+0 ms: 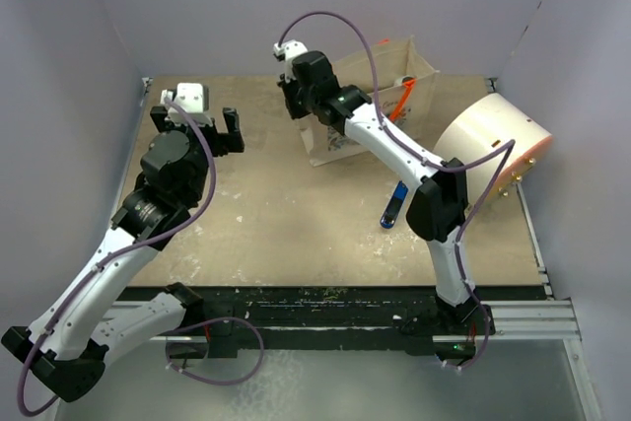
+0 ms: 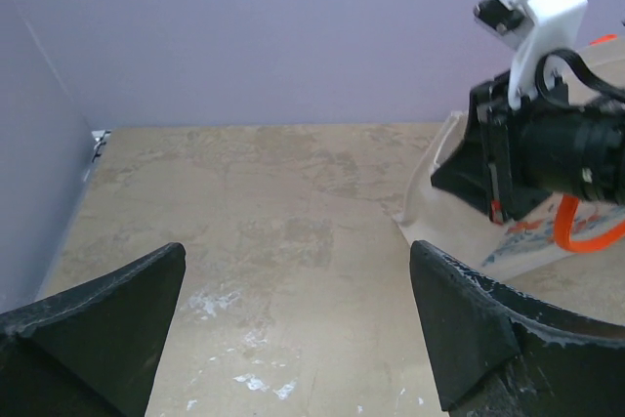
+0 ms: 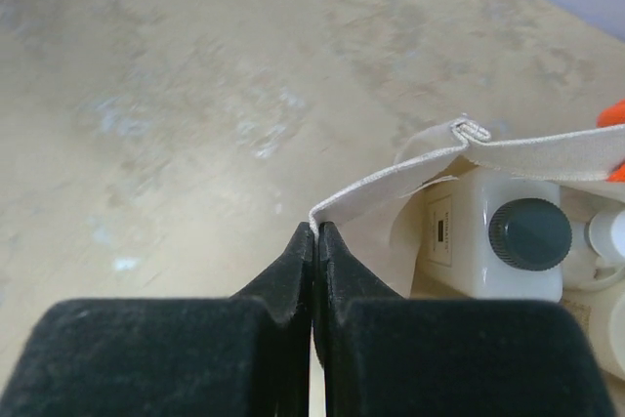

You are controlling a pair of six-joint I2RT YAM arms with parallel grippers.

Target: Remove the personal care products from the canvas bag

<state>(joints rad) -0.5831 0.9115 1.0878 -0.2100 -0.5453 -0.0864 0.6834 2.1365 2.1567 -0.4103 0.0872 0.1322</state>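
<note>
Cream canvas bag (image 3: 391,183) edge between closed right hand (image 3: 314,231) tips, table (image 3: 146,95) alongside

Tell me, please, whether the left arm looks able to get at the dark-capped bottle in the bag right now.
Probably not yet. The right fingers pinch the bag's rim on the side facing the left fingers, and that wrist blocks the way to the bottle inside.

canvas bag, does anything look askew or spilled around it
The canvas bag has its rim pulled out of shape: the right gripper is shut on the edge, pinching the cloth into a point. A white bottle with a dark cap sits inside. No spill is visible.
</note>
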